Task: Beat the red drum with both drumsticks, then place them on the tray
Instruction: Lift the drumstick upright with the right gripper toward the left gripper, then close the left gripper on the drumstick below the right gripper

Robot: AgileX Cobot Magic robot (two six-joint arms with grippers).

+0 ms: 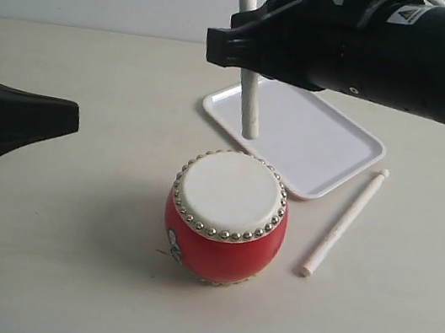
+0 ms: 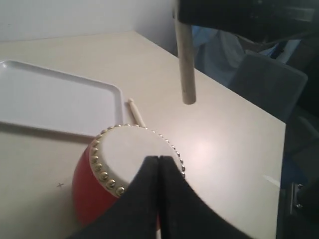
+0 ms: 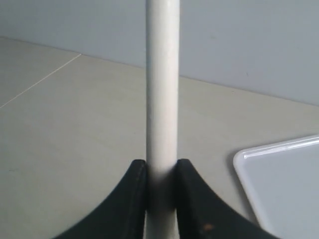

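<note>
The red drum [image 1: 226, 218] stands upright on the table, its cream skin ringed with gold studs. My right gripper [image 1: 230, 46] is shut on one drumstick [image 1: 248, 102], held nearly upright with its lower end hanging above the drum's far edge, not touching it. In the right wrist view that drumstick [image 3: 162, 84] runs between the jaws of my right gripper [image 3: 162, 167]. The second drumstick [image 1: 346, 221] lies on the table to the right of the drum. Behind the drum lies the white tray [image 1: 328, 150], with nothing on it. My left gripper [image 1: 68, 119] hovers left of the drum, shut and holding nothing.
In the left wrist view the left gripper [image 2: 158, 159] points over the drum [image 2: 99, 184], with the tray [image 2: 50, 97] beyond it and the table's edge [image 2: 239, 99] past the hanging drumstick [image 2: 185, 64]. A tray corner [image 3: 284, 184] shows in the right wrist view.
</note>
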